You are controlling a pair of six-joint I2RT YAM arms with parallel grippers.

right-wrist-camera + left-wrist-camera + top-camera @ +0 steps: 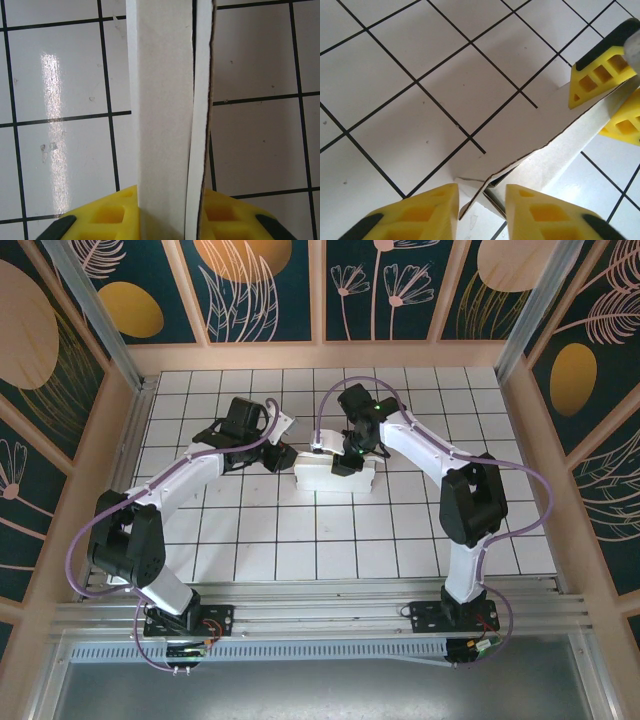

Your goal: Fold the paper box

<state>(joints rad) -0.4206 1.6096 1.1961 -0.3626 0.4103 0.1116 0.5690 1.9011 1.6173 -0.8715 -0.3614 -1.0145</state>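
White-and-black arms [185, 480], purple cables [67, 558], ribbed yellow gripper fingers [415, 215].

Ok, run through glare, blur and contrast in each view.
Right wrist: a bright glare streak on the tiles left of the paper box, whose edges are sharp. Left wrist: no glare, and the box's flat panel nearly blends into the tiles. Top external: even light, with the white box low in contrast.

1 paper box [335, 477], 2 arms, 1 surface [300, 540].
Counted out: 1 white paper box; 2 arms, being 1 left arm [180, 480] and 1 right arm [430, 450]; 2 end effectors, being 1 left end effector [283, 458] and 1 right end effector [345, 462]; 2 yellow fingers [420, 215] on each, 4 together in the left wrist view; 1 gridded surface under them.
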